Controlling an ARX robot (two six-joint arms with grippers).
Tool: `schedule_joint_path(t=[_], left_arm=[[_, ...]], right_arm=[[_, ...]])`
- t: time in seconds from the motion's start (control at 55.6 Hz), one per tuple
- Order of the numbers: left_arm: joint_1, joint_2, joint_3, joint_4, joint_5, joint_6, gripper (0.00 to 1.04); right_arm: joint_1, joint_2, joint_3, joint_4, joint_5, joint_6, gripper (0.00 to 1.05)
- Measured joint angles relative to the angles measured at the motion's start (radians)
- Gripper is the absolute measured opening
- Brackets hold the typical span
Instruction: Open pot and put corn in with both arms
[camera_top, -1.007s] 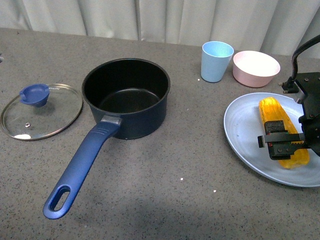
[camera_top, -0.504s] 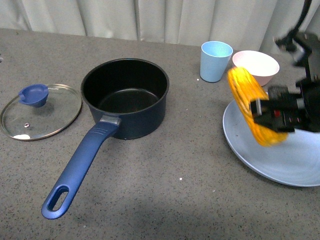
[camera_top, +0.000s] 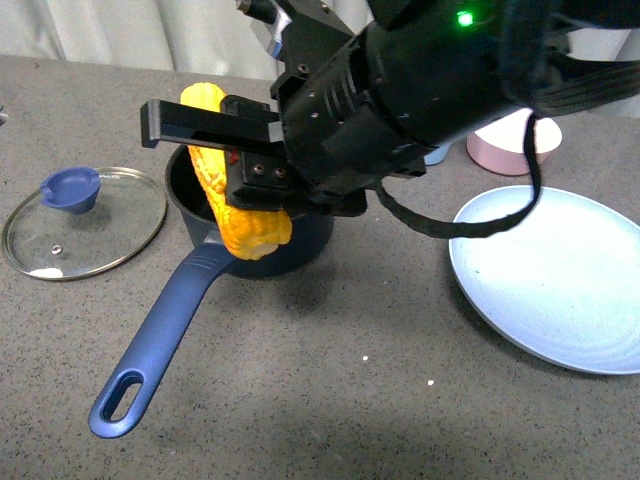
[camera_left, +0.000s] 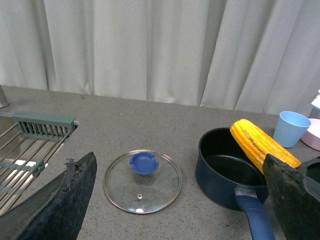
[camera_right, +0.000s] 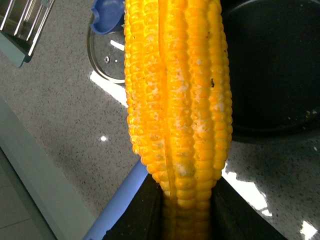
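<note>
The navy pot (camera_top: 190, 190) stands open at centre left, its long blue handle (camera_top: 160, 335) pointing toward me. Its glass lid (camera_top: 80, 222) with the blue knob lies flat on the table to the left. My right gripper (camera_top: 240, 170) is shut on the yellow corn (camera_top: 235, 205) and holds it tilted above the pot's near rim. In the right wrist view the corn (camera_right: 177, 100) fills the middle, beside the pot's black inside (camera_right: 272, 65). My left gripper (camera_left: 182, 200) is open and empty; its view shows the lid (camera_left: 143, 181), pot (camera_left: 225, 170) and corn (camera_left: 260, 145).
A pale blue plate (camera_top: 550, 280) lies at the right. A pink bowl (camera_top: 510, 140) stands behind it, partly hidden by my right arm. A light blue cup (camera_left: 291, 129) and a metal rack (camera_left: 25, 150) at the table's left show in the left wrist view.
My right gripper has lifted the corn off the blue plate and carried it left to above the pot. The arm now hides the cup and much of the pot in the front view.
</note>
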Motion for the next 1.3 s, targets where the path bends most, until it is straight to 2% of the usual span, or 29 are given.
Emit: schedule_joint_path(t=[0.81,1.007,1.151,1.241,1.295], left_arm=[[0.0,0.0,0.0,0.0,0.0,0.0,0.98],[0.0,0.0,0.0,0.0,0.0,0.0,0.98],[0.0,0.0,0.0,0.0,0.0,0.0,0.98],[0.0,0.0,0.0,0.0,0.0,0.0,0.98],[0.0,0.0,0.0,0.0,0.0,0.0,0.98]], right_arm=[[-0.051,0.238,0.283,-0.059,0.066,0.062,0.17],[-0.056,0.241,0.284,-0.048,0.076,0.061,0.52],[-0.064,0.238,0.272,-0.021,0.077,0.06,0.82],[-0.07,0.225,0.245,-0.007,0.089,0.052,0.96],[-0.076,0.206,0.219,0.012,0.108,0.046,0.97]])
